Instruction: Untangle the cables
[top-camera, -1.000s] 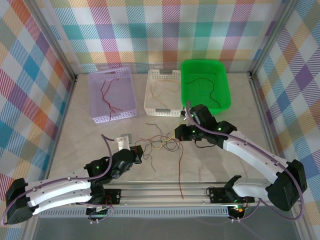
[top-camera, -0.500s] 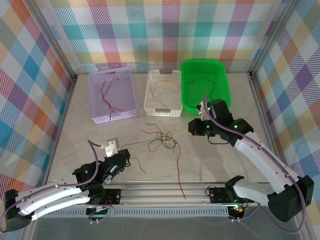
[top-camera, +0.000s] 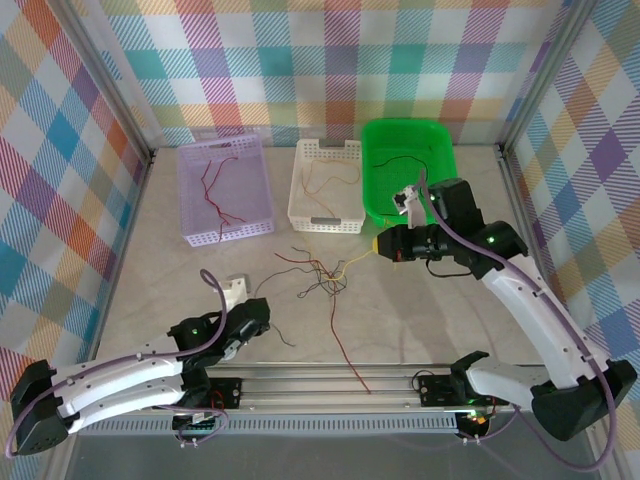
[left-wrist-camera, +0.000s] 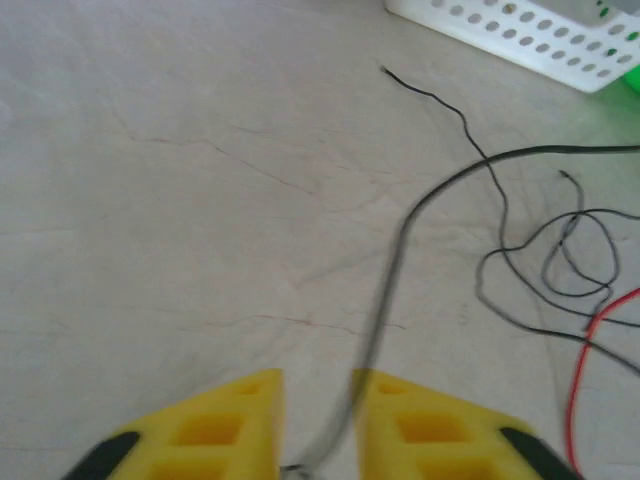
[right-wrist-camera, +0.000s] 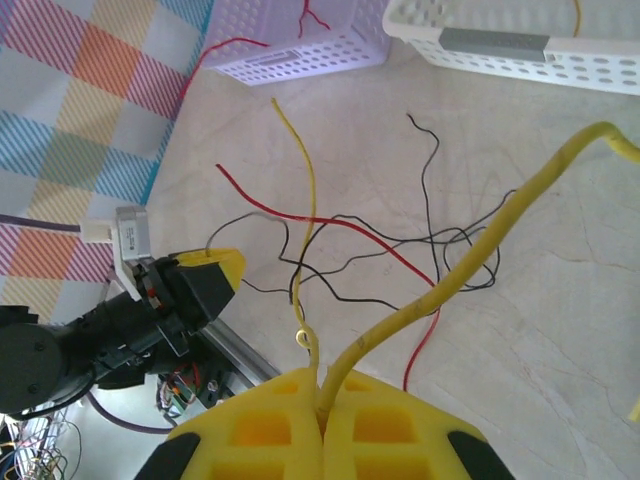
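Pinching a yellow cable (right-wrist-camera: 445, 283), the right jaws are pressed together on it; the left jaws are held slightly apart, a black cable (left-wrist-camera: 398, 250) between them.

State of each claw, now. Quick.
Left claw: partly open, a black wire running loose through the gap.
Right claw: closed, pinching a yellow wire.

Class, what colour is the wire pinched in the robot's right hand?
Yellow; the wire shows best in the right wrist view.
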